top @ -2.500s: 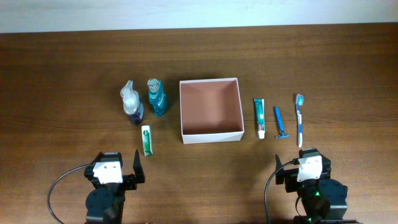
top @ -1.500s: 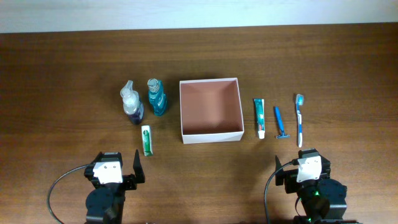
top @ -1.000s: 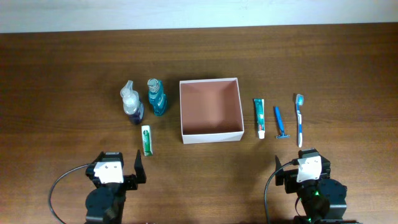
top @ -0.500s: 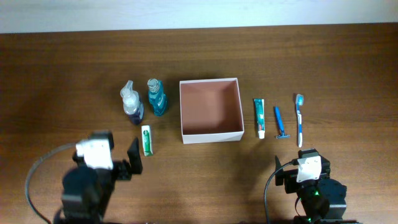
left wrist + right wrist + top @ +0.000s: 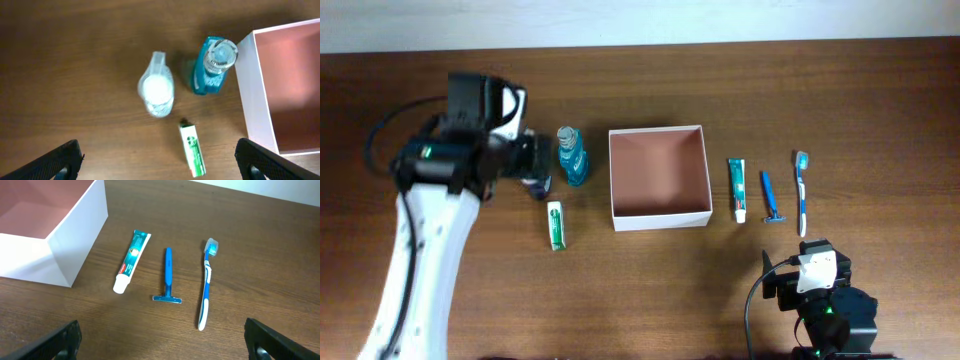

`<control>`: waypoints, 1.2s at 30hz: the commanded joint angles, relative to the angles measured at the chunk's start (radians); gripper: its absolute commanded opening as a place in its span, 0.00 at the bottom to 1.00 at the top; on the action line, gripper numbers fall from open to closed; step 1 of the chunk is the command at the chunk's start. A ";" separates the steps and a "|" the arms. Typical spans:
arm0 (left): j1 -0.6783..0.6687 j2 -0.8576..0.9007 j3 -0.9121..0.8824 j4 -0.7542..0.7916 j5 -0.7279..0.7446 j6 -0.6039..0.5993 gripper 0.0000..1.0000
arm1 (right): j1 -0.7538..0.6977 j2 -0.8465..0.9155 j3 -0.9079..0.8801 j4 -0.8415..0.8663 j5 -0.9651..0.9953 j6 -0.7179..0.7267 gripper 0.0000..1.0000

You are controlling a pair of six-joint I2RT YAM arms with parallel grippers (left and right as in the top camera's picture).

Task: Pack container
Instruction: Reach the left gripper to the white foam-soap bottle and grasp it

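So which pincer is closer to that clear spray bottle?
Left. The left pincer hovers right over the spray bottle; the right pincer sits far off, on the other side of the container.

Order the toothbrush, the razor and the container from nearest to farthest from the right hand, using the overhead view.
1. The toothbrush, straight ahead of the right hand.
2. The razor, ahead and slightly to the left.
3. The container, much farther left, mid-table.
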 commanded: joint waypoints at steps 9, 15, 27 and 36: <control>0.059 0.212 0.037 0.101 0.017 0.045 0.99 | 0.004 -0.006 -0.004 0.003 -0.002 -0.003 0.99; 0.082 0.233 0.036 0.115 0.021 0.046 0.99 | 0.004 -0.006 -0.004 0.003 -0.002 -0.003 0.99; 0.082 0.414 0.036 0.121 0.024 0.046 0.76 | 0.004 -0.006 -0.004 0.003 -0.002 -0.003 0.99; 0.082 0.449 0.036 0.134 0.024 0.046 0.52 | 0.004 -0.006 -0.004 0.003 -0.002 -0.003 0.99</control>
